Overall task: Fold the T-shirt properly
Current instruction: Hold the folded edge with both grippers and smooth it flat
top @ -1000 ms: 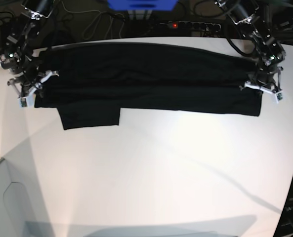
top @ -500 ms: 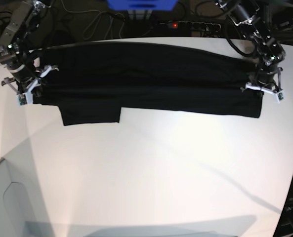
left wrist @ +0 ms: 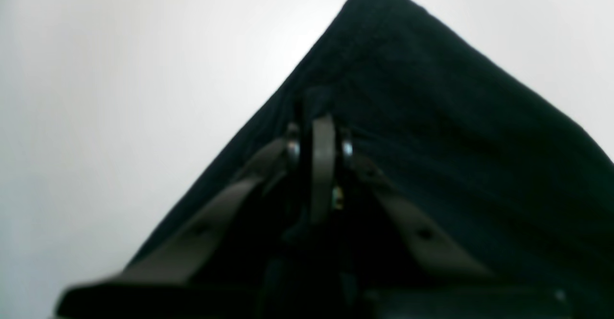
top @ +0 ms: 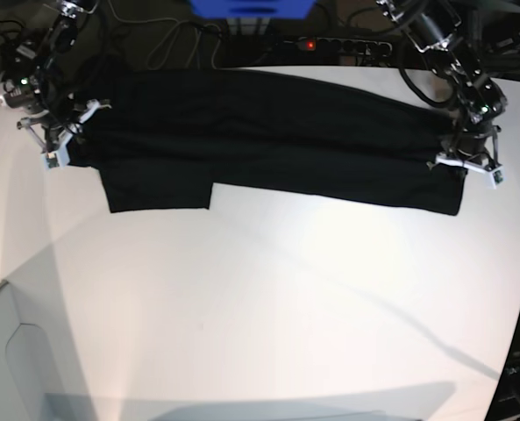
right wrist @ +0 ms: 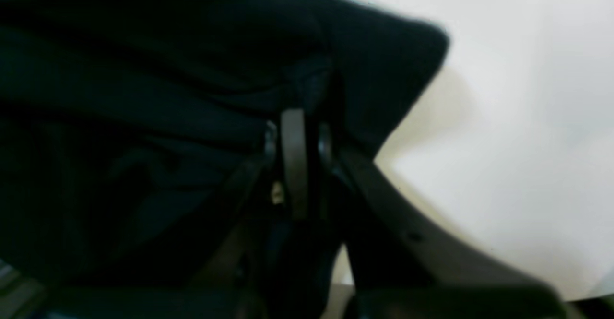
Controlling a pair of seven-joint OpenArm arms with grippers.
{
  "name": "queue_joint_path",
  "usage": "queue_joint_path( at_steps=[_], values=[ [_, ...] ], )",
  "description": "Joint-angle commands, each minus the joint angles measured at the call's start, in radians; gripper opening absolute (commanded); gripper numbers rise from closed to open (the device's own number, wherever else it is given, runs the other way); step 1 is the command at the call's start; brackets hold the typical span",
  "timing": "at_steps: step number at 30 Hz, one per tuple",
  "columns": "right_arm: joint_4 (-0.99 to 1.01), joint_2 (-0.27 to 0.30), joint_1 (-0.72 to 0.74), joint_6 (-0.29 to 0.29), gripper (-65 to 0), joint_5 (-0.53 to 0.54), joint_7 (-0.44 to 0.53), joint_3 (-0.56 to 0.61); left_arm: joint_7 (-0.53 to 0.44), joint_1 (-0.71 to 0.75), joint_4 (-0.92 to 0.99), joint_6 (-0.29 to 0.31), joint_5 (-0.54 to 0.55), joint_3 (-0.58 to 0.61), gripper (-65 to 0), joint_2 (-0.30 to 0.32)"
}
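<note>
So the black T-shirt (top: 268,132) is stretched out as a long band across the top of the base view, held up over the white counter (top: 268,307). It runs from the upper left to the right edge, sloping down a bit toward the right. One sleeve-like flap hangs lower on the left side, ending in a square edge around the lower-left part of the cloth. Only plain black fabric is showing.

The right gripper (top: 64,140) sits at the upper left of the base view, clamped on the left end of the shirt. In its wrist view the fingers (right wrist: 293,160) are pressed together with dark cloth bunched right at the tips, and that corner is lifted off the counter with a shadow under it.

The left gripper (top: 466,164) is at the right side of the base view, pinching the other end. Its wrist view shows the fingers (left wrist: 322,165) closed tight on the fabric, which spreads away in a pointed shape toward the top of the frame.

A black power strip (top: 334,44) with a red light sits behind the counter at top centre.
</note>
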State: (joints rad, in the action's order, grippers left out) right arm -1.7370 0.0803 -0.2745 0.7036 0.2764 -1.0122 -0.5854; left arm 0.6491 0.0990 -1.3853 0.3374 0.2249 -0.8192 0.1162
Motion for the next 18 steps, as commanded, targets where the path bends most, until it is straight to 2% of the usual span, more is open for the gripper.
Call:
queue_joint_path(
  at_steps=[1, 6, 13, 18],
  values=[
    [0.016, 0.013, 0.005, -0.005, -65.0, -0.015, -0.012, -0.003, 0.036, 0.0, 0.004, -0.016, -0.031, -0.002, -65.0, 0.007],
    [0.111, 0.014, 0.01, -0.005, -65.0, -0.015, -0.012, -0.003, 0.036, 0.0, 0.004, -0.016, -0.031, -0.002, -65.0, 0.007],
    [0.119, 0.017, 0.011, -0.005, -64.9, -0.015, -0.012, 0.018, 0.036, -0.002, 0.004, -0.016, -0.031, -0.002, -65.0, 0.007],
    [0.118, 0.019, 0.037, -0.005, -54.1, -0.015, -0.012, 0.026, 0.036, -0.018, 0.004, -0.016, -0.031, -0.007, -65.0, 0.007]
  ],
)
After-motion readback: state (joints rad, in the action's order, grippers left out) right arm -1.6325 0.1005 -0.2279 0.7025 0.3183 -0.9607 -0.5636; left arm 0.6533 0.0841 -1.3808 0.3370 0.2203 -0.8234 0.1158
